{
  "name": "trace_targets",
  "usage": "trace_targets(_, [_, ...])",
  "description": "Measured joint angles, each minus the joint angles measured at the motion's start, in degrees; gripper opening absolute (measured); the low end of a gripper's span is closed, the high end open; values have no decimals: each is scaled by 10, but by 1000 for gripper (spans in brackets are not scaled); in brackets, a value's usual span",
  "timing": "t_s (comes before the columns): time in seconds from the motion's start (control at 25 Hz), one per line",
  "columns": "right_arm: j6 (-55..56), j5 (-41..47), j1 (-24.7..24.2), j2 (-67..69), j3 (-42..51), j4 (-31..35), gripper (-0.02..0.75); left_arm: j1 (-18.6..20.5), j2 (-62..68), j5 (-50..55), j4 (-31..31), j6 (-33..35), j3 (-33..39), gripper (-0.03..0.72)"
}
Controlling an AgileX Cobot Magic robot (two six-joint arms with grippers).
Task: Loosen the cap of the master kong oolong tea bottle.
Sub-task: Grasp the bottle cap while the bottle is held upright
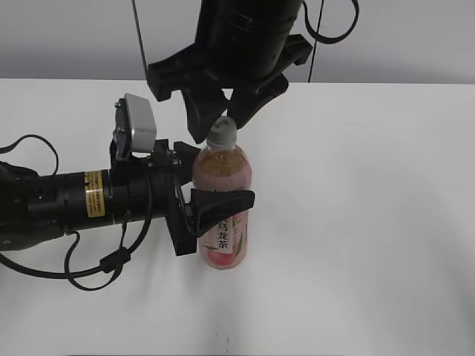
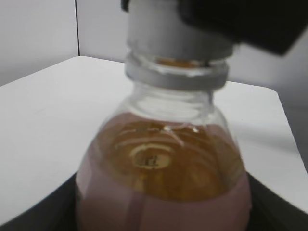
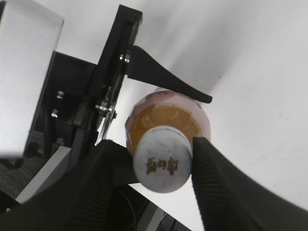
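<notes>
Left wrist view: blurred bottle (image 2: 163,173), cap (image 2: 168,29) top cropped.

Bright even light, soft shadows; blurred close-up in left wrist view.

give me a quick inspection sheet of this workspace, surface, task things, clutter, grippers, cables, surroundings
surface: white table, bare around the bottle
job's things: master kong oolong tea bottle stands upright, pink label, amber tea inside; white cap is on the neck, print on its top
clutter: nothing seen
grippers: left gripper clamps the bottle's body from the side; right gripper comes from above, its ribbed fingers still open around the cap
cables: black cable loops on the table under the left arm; a thin line hangs behind
surroundings: plain grey wall behind the table; dark floor and pale frame bars past the table edge
</notes>
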Motion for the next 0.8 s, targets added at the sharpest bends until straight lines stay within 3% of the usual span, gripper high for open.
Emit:
trace_targets(0.16, [-1, 1, 0, 0, 0, -4, 350, 0, 0, 0, 0, 0, 0, 454])
trace_targets(0.28, [-8, 1, 0, 0, 0, -9, 274, 0, 0, 0, 1, 0, 0, 454])
trace_targets(0.6, [-69, 1, 0, 0, 0, -8, 272, 0, 0, 0, 1, 0, 0, 454])
trace_targets(0.8, [-202, 1, 0, 0, 0, -7, 272, 0, 0, 0, 1, 1, 0, 454])
